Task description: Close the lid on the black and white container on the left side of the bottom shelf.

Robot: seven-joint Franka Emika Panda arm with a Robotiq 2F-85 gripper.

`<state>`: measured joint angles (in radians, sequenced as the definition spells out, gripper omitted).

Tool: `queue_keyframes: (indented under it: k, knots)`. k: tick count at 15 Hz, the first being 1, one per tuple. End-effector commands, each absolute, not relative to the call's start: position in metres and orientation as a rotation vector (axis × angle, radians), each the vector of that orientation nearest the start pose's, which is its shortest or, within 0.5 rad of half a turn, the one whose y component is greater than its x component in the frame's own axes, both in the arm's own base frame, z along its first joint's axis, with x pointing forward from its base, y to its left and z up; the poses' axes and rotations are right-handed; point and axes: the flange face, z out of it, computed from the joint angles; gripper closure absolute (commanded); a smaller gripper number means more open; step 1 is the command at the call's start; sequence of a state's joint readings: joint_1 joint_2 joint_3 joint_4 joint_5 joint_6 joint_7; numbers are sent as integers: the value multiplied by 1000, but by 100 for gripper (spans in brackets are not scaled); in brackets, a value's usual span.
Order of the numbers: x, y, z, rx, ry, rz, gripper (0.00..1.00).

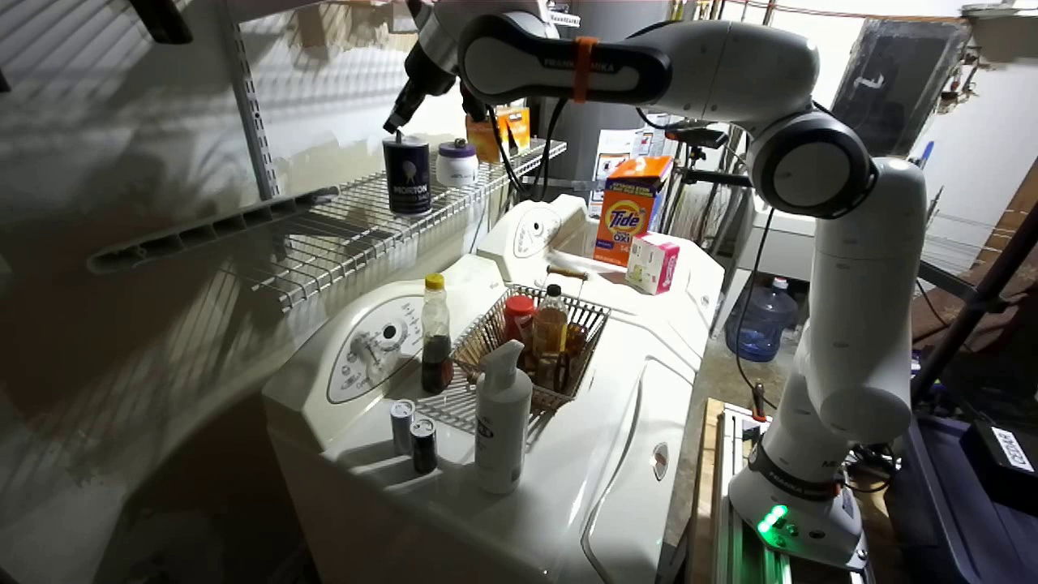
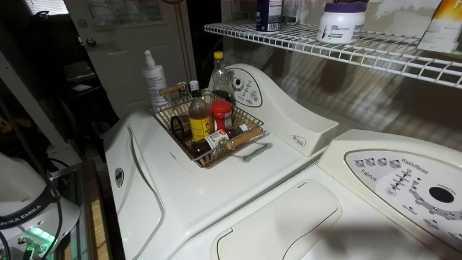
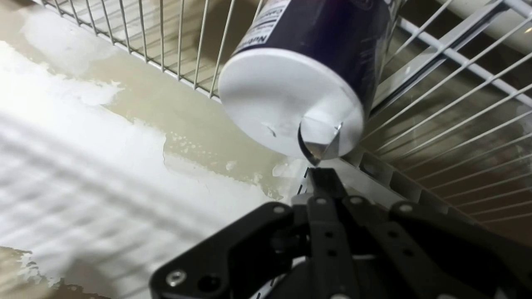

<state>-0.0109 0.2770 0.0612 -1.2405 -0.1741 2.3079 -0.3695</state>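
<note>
White wire makes up the shelf (image 1: 349,243), and on it the dark container (image 1: 408,174), white on top, stands upright with MORTON printed on its side. Its small metal lid (image 3: 319,150) is tipped up, as the wrist view shows. The fingers (image 3: 324,185) are pressed together with nothing visible between them, their tips right by the lid; whether they touch it, I cannot tell. To the container's right in both exterior views stands a purple-capped white jar (image 1: 456,168), near it but with a gap between the two. Farther along the shelf, past the jar, is an orange box (image 1: 484,139). Lower down, on the white counter (image 1: 600,422), stand a yellow-capped bottle (image 1: 436,349), a tall white bottle (image 1: 503,430), two small cans (image 1: 423,444) and a basket (image 2: 213,157) with a red tub (image 2: 221,110) inside; all of these are well apart from the fingers.
</note>
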Motion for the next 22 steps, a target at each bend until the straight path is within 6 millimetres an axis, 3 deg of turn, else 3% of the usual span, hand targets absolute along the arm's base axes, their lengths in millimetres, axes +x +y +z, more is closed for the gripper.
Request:
queue_keyframes:
  k: [1,17,22]
  knots:
    - [689,21,706,-3111,-778,-1290,100]
    - [688,9,707,-3167,-776,-1278,100]
    - [683,15,721,-3145,-801,-1338,100]
